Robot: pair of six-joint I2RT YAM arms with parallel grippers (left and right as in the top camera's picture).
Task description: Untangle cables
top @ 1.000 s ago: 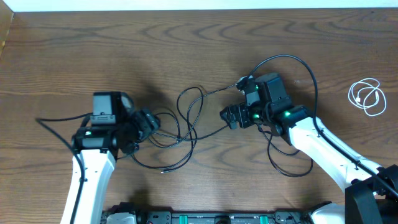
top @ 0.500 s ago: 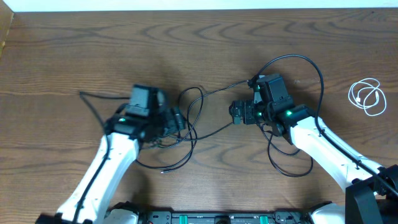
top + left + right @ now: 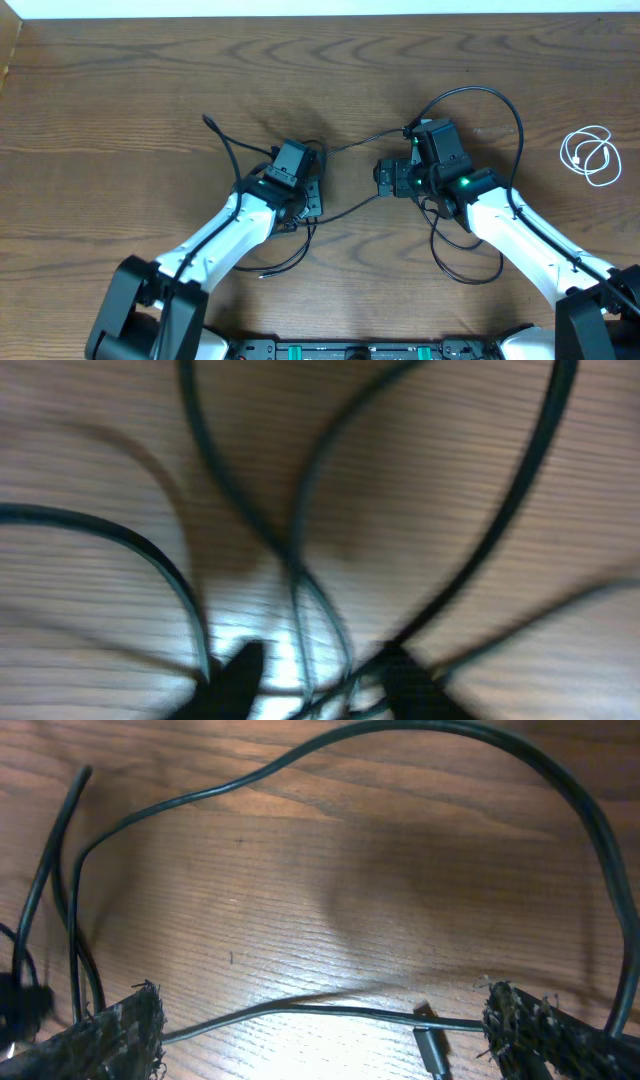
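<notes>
The left arm [image 3: 215,235] has swung right across the surface [image 3: 120,100] to the tangle of black cable [image 3: 470,91] at centre. The left jaws sit low among blurred strands, and it cannot be told whether they grip one. The right jaws stand wide, with a single strand running between them. The white cable [image 3: 590,155] lies coiled at the far right, well apart.

Two hands work over one counter [image 3: 120,100]: one left hand [image 3: 306,192] and one right hand [image 3: 386,180]. One white cable [image 3: 590,156] lies coiled well beyond the right hand. Black cable [image 3: 352,208] loops between and around both hands; whether it is one cable or several cannot be told.
</notes>
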